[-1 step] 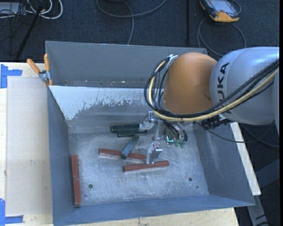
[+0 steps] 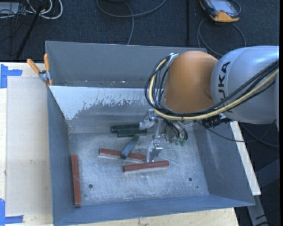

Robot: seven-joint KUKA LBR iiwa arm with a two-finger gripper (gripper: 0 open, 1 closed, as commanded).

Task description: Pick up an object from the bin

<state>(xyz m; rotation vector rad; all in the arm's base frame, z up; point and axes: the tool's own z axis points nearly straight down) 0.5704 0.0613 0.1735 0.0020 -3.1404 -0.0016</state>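
Note:
My gripper hangs low in the middle of the bin, beneath the arm's orange cover. Its tip is down among a small cluster of sticks. A red-brown stick lies flat just in front of the tip, and a shorter red-brown stick lies right beside it to the left. A blue-grey bar leans slantwise a little further left. Behind it a dark green bar lies across the bin floor near the back wall. Whether anything is held between the gripper's parts cannot be seen.
A long red-brown stick rests along the left wall. The arm and its cables cover the bin's right rear part.

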